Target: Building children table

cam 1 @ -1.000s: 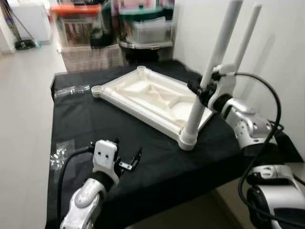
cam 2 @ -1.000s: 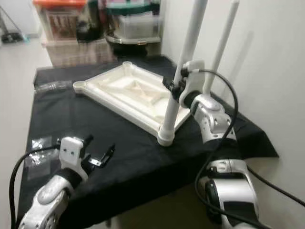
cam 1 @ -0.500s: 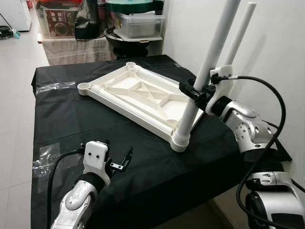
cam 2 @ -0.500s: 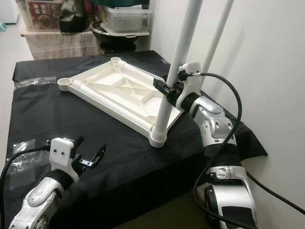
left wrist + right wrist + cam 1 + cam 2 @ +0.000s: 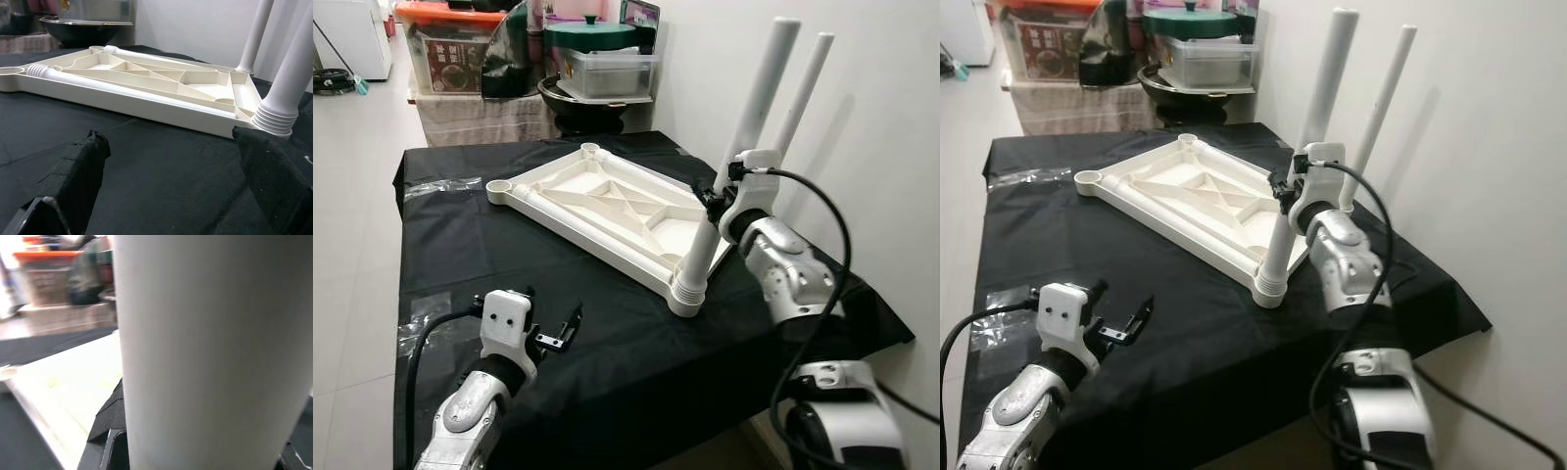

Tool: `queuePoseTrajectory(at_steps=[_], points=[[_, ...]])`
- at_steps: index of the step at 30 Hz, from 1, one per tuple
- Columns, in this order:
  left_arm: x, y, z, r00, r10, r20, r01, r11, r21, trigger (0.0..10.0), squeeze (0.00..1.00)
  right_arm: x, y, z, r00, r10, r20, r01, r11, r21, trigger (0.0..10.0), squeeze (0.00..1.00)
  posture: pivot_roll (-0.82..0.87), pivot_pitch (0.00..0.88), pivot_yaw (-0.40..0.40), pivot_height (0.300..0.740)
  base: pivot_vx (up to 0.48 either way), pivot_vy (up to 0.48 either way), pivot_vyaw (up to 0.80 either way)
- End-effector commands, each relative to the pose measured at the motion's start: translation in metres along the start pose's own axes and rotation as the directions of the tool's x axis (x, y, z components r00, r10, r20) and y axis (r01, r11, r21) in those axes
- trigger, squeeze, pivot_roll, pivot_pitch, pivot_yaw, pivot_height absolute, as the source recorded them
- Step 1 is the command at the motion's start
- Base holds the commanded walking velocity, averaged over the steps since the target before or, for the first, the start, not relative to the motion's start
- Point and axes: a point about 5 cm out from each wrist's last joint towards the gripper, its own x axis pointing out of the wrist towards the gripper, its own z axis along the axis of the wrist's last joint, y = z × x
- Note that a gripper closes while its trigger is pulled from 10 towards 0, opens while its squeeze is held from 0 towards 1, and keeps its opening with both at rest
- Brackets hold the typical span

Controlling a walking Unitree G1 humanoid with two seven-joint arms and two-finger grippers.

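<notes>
Storage bins (image 5: 480,49) behind your worktop (image 5: 607,323); right pincer (image 5: 715,204) pinching near table leg (image 5: 744,147), left pincer (image 5: 553,328) spread, tabletop (image 5: 607,201) between.

white wall (image 5: 881,117), pale tiled floor (image 5: 352,196)

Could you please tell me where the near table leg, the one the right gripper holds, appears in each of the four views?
Left eye view: near table leg, right of centre, tilted, right gripper clamped on it.
Right eye view: centre, rising from the tabletop's corner.
Left wrist view: at the right edge, its ribbed base seated in the corner socket.
Right wrist view: very close, a wide white column.
Shared landmark: the upside-down white tabletop.
</notes>
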Motion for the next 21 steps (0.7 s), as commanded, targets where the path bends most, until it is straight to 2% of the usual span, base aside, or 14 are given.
queuePoseTrajectory(at_steps=[1, 3, 10, 16, 21], points=[[0.002, -0.002, -0.001, 1.000, -0.009, -0.008, 0.009, 1.000, -0.004, 10.0, 0.00, -0.010, -0.017, -0.063, 0.951, -0.107, -0.290, 0.103, 0.994, -0.028, 10.0, 0.00, 0.08, 0.000, -0.093, 0.740, 0.000, 0.000, 0.00], [0.003, -0.002, -0.001, 1.000, -0.009, -0.008, 0.009, 1.000, -0.002, 10.0, 0.00, -0.007, -0.007, -0.065, 0.941, -0.149, -0.302, 0.147, 0.989, -0.030, 10.0, 0.00, 0.08, 0.000, -0.099, 0.740, 0.000, 0.000, 0.00], [0.002, -0.002, -0.002, 1.000, 0.003, -0.009, -0.003, 1.000, -0.005, 10.0, 0.00, -0.006, -0.005, -0.067, 0.916, -0.250, -0.314, 0.261, 0.965, -0.008, 10.0, 0.00, 0.09, 0.000, -0.115, 0.740, 0.000, 0.000, 0.00], [0.000, -0.003, -0.004, 1.000, 0.011, -0.014, -0.011, 1.000, -0.005, 10.0, 0.00, -0.009, 0.004, -0.070, 0.899, -0.304, -0.315, 0.302, 0.952, -0.058, 10.0, 0.00, 0.08, 0.000, -0.117, 0.740, 0.000, 0.000, 0.00], [0.001, -0.003, -0.003, 1.000, 0.012, -0.012, -0.012, 1.000, -0.003, 10.0, 0.00, -0.007, 0.006, -0.065, 0.900, -0.317, -0.298, 0.314, 0.947, -0.060, 10.0, 0.00, 0.08, 0.000, -0.117, 0.740, 0.000, 0.000, 0.00]])
